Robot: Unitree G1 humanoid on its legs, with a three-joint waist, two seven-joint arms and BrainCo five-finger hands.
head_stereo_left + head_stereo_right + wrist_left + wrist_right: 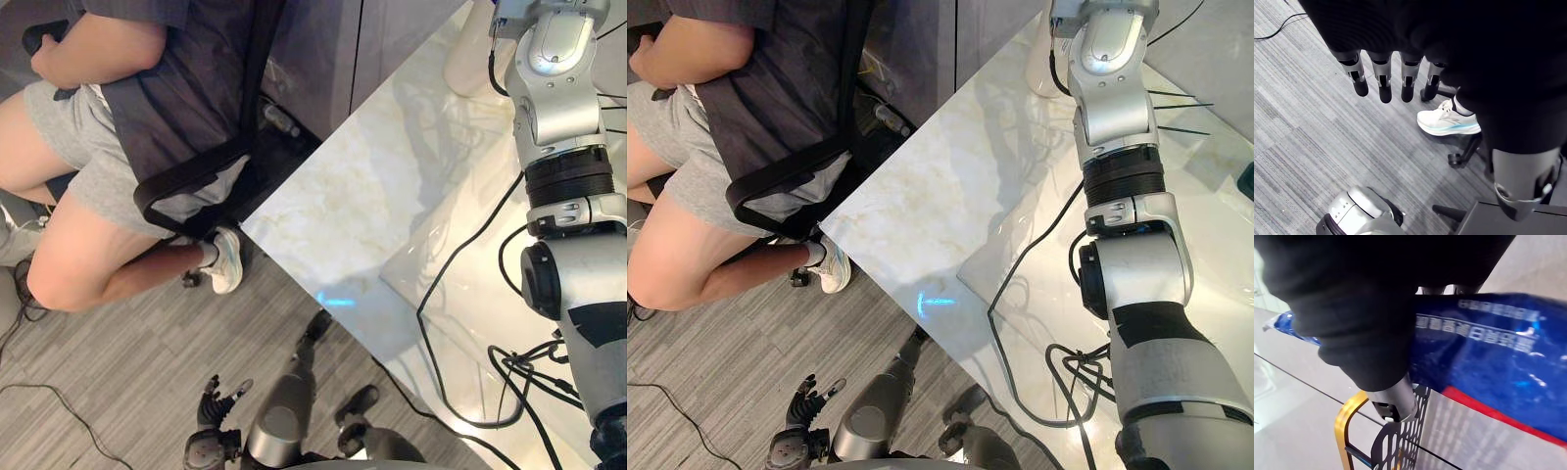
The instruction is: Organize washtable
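The robot's right hand (1393, 399) grasps a blue packet (1488, 357) with a red stripe, thumb pressed on its near face and finger bases just showing past its far edge, directly above a black perforated basket (1400, 440) with a gold handle (1344, 426). The packet's long axis runs crosswise to the thumb, roughly level, and its lower edge sits close over the basket's wall, so the next move appears to hinge on getting that edge inside the rim rather than outside it. The right hand is plainly the one nearer the basket. Its arm (558, 108) stretches across the marble washtable (333, 206) and is cut off by the top edge of the eye views. The left hand (1383, 78) hangs released, fingers straight, low over the grey carpet (1312, 137) and well apart from the table, near a seated person (147, 88) whose white shoe (1447, 122) rests by the chair (186, 181). The basket's inside is hidden, so what it already holds cannot be told. Nor is it clear whether the packet hangs over the opening or just beside the wall, and most of the right hand's fingers are hidden behind the packet.
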